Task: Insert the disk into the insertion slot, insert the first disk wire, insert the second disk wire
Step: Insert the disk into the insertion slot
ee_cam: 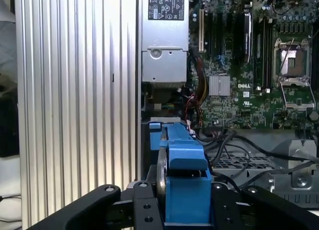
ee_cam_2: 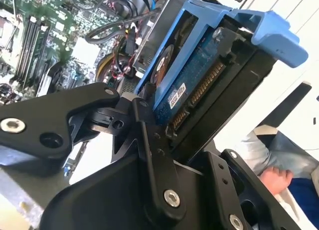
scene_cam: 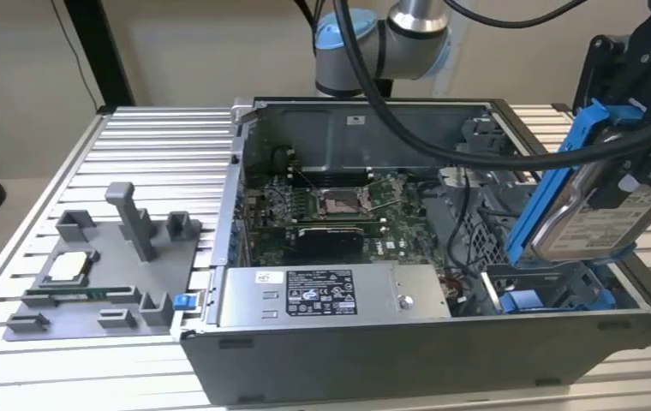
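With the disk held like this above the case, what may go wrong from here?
1. The disk hangs tilted in the pincer above the insertion slot; it may catch on the slot's edge instead of sliding in.
2. Black cables lie beside the slot and might get pinched or snagged.

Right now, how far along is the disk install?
Done: the hard drive in its blue frame is picked up, and the gripper is shut on it. In hand: it hangs tilted above the blue-railed drive bay at the computer case corner, not yet seated. Left: seating the drive and both wires; in the second wrist view its connector is bare.
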